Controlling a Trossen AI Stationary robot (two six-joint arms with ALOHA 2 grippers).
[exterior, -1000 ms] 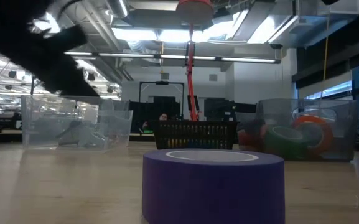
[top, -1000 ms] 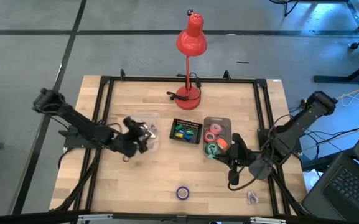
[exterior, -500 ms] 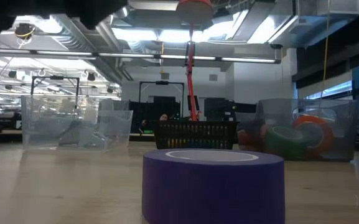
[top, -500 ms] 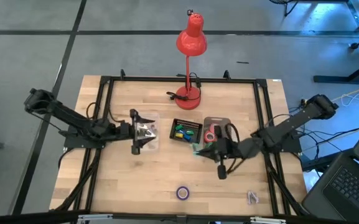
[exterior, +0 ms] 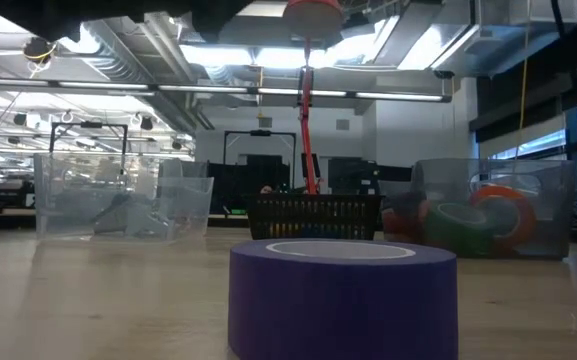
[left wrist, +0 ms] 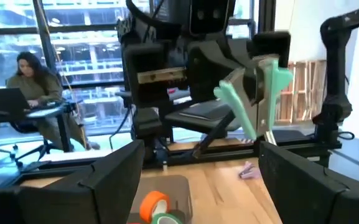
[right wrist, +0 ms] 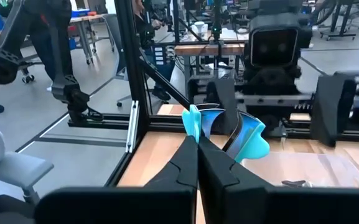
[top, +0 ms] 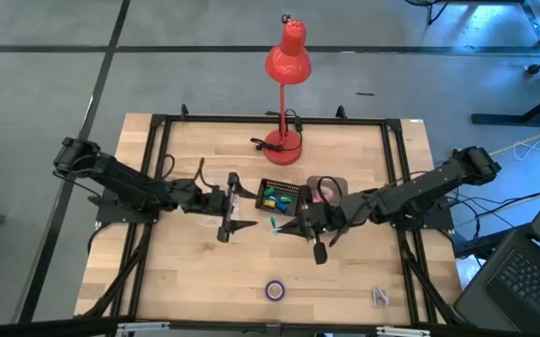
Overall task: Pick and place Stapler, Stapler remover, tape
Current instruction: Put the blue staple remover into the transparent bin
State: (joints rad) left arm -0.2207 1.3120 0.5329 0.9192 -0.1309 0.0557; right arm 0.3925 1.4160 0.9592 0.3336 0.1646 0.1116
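We've got a wooden table (top: 195, 271) holding a red lamp (top: 285, 140), black basket (top: 280, 196), clear bin (exterior: 118, 195), and purple tape (top: 275, 289).

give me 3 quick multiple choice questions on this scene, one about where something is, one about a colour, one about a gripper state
1. Where is the purple tape?
A. in the black basket
B. alone on the table's near edge
C. under the lamp

2. What colour is the lamp?
A. red
B. yellow
C. white

3. How is the right gripper?
A. wide open over the lamp
B. shut on purple tape
C. shut on a teal staple remover

Answers:
1 B: the high view shows it by itself on bare wood near the front.
2 A: shade and base are both red.
3 C: the right wrist view shows the fingers pinched together with the teal piece at their tips, facing the open left gripper.
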